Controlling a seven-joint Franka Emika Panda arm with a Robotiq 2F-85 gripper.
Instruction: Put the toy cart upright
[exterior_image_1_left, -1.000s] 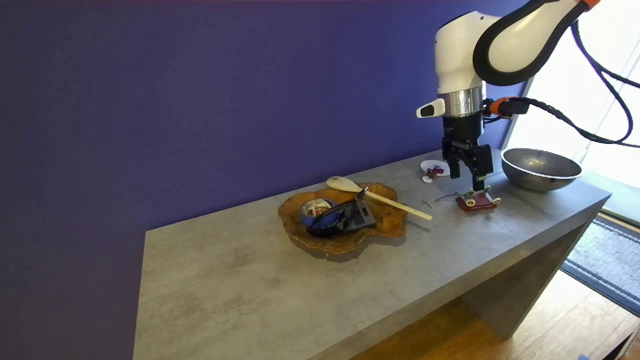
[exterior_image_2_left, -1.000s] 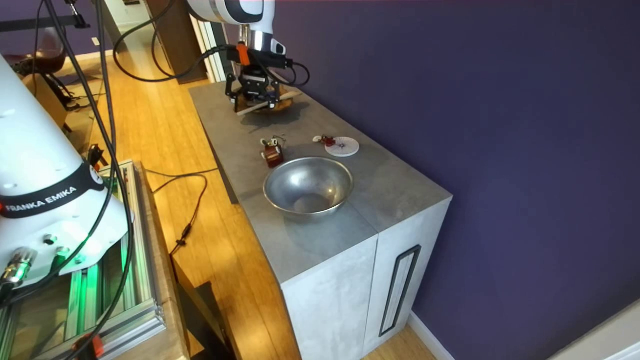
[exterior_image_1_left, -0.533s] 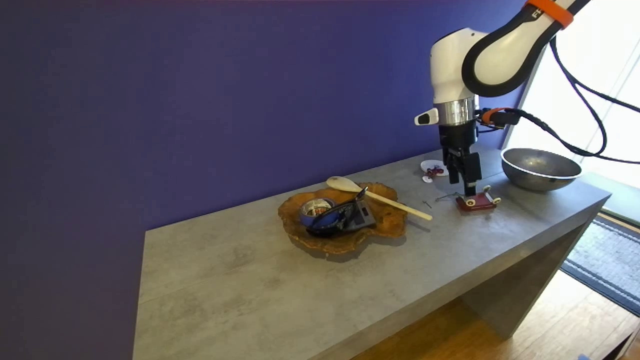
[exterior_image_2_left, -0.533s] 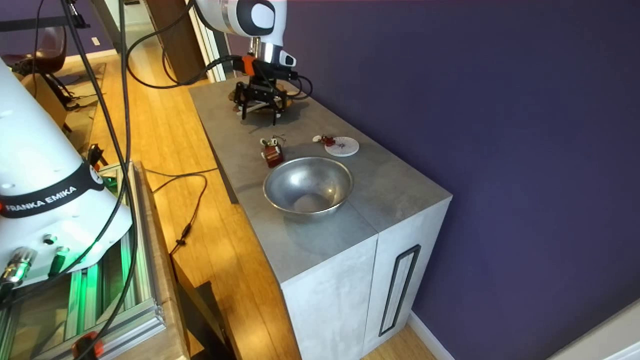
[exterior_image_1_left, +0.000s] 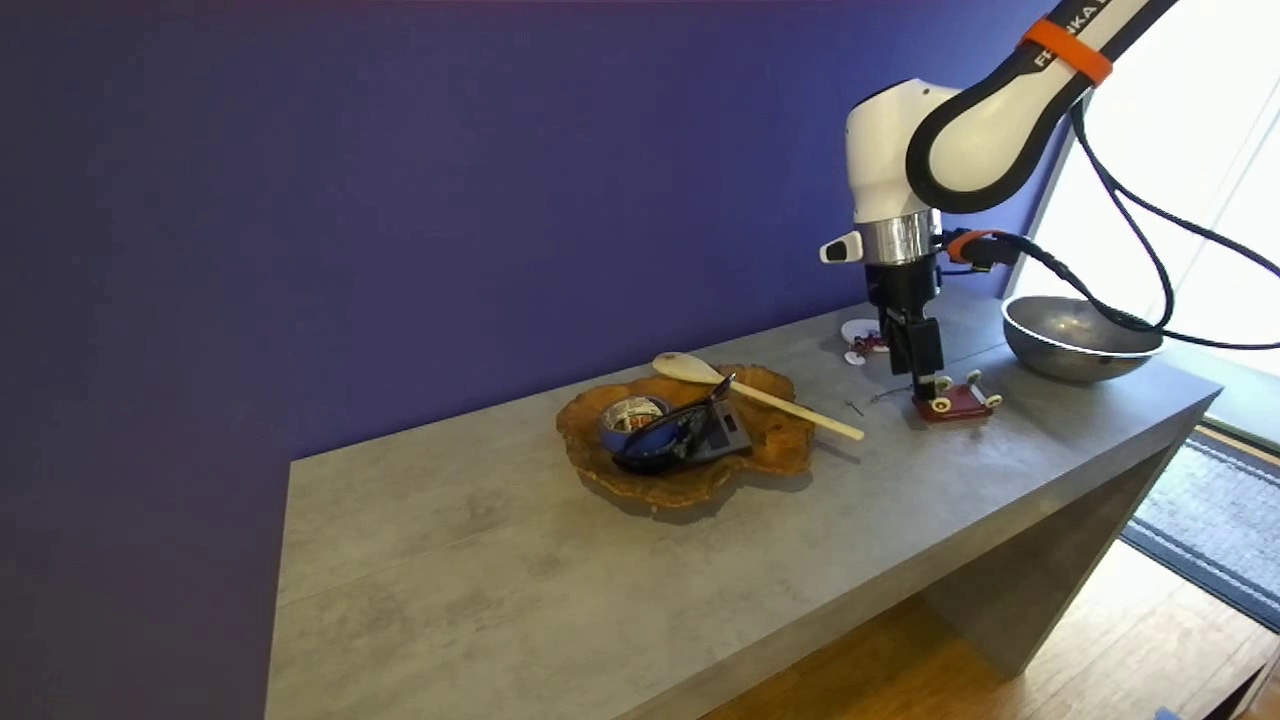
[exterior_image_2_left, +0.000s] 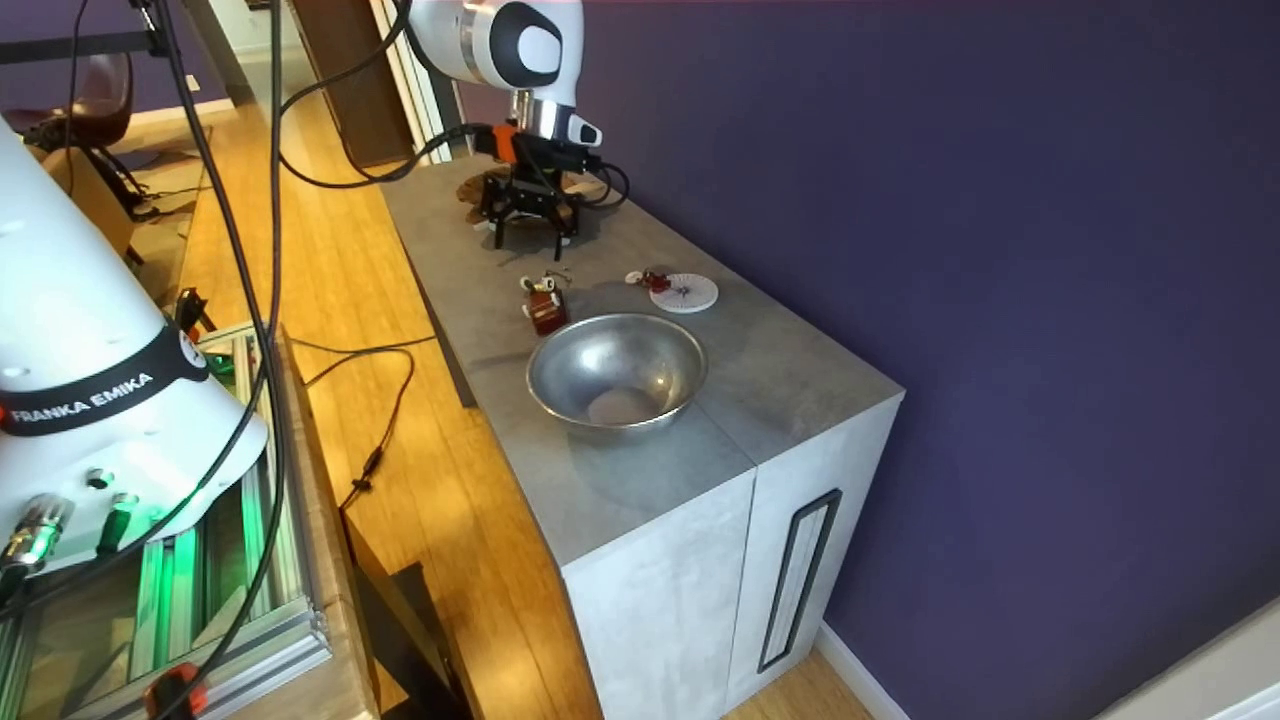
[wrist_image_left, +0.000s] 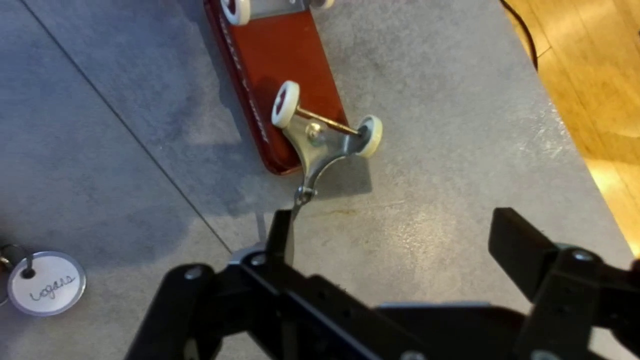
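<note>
In an exterior view, a red toy wagon lies upside down on the grey counter, the gripper pointing down near one end of it. In an exterior view, the wagon sits between gripper and steel bowl. In the wrist view, the jaws stand wide, holding nothing; the wagon lies ahead, long axis slanting toward top left, its handle trailing out of sight behind one finger. I'd expect a slide bowlward, astride that axis.

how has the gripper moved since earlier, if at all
Yes: in an exterior view, the gripper moved down and left in the picture, away from the steel bowl.
</note>
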